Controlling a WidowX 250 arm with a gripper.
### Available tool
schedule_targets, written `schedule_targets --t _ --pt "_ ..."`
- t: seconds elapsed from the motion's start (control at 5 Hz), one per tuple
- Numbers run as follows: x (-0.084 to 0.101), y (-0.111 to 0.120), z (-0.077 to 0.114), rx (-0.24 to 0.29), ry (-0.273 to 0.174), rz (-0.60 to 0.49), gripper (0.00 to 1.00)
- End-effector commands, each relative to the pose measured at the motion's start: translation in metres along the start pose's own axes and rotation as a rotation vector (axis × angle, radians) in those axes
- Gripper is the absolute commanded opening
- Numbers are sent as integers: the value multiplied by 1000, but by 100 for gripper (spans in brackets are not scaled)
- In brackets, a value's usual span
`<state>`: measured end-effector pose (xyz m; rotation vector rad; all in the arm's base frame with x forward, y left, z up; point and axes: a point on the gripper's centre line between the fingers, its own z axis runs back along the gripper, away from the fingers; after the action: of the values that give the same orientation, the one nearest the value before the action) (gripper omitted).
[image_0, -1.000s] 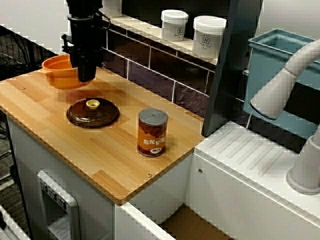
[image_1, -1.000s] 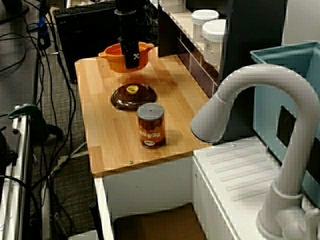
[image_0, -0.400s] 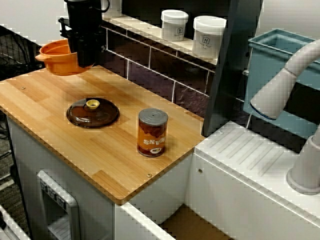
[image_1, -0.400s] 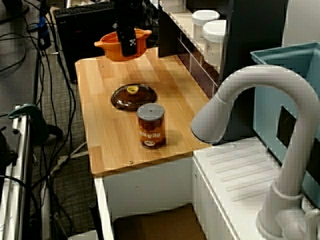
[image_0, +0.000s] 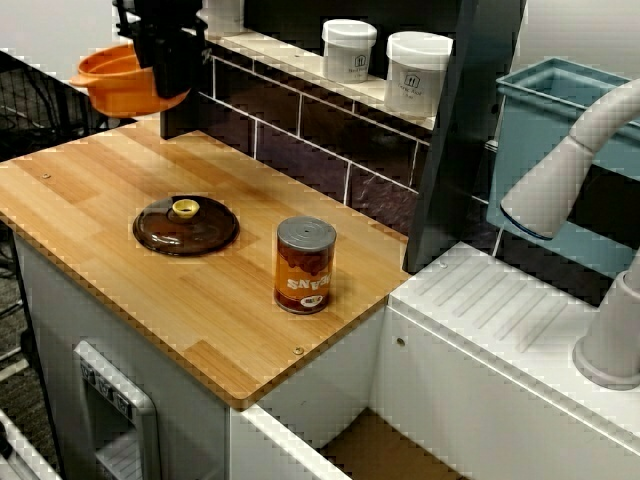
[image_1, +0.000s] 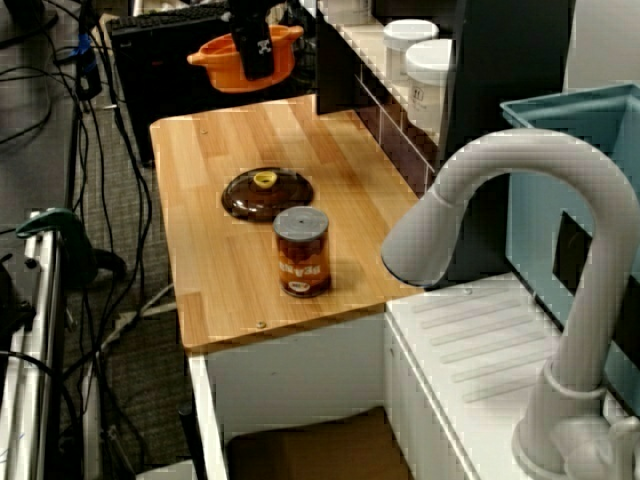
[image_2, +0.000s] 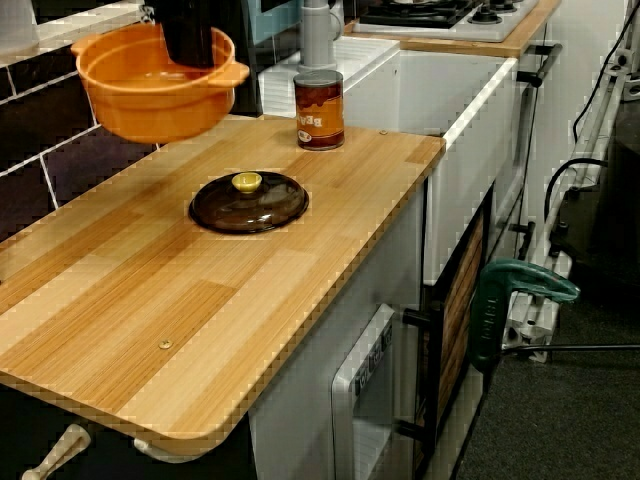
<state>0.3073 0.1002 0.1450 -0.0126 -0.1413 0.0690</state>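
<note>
Wooden counter (image_0: 200, 320) of a toy kitchen, with a dark tiled wall and a shelf (image_0: 300, 62) behind it and a white sink unit with a grey tap (image_0: 565, 175) at one end.

Gripper (image_0: 172, 88): black, hanging from above at the counter's far end from the tap. Its fingers pinch the wall of the orange pot (image_0: 112, 88). In the view from the counter's end one finger reaches down inside the pot, close to the rim on the tap side. The other finger is hidden behind it.

Pot: held in the air, well clear of the wood, open side up and tilted slightly. In the view over the tap it hangs beyond the counter's far edge, against the dark background. It has two small handles on its rim and nothing shows inside it.

Lid (image_0: 186, 228): brown glass with a yellow knob, lying flat on the counter, knob up, near the middle. It is well apart from the pot.

Can (image_0: 305, 265): upright on the counter with a grey top and a brown label, near the lid on the tap side but not touching it.

Jars (image_0: 349, 50): three, one partly out of view, the other two white and capped, side by side on the shelf.
</note>
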Motion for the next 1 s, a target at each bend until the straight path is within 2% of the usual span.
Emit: schedule_targets --t 0.0,0.4,0.8 --pt "11 -4 47 29 -100 -21 0" --pt "24 -31 64 112 -68 -67 0" --pt "28 -45 68 136 52 -81 0"
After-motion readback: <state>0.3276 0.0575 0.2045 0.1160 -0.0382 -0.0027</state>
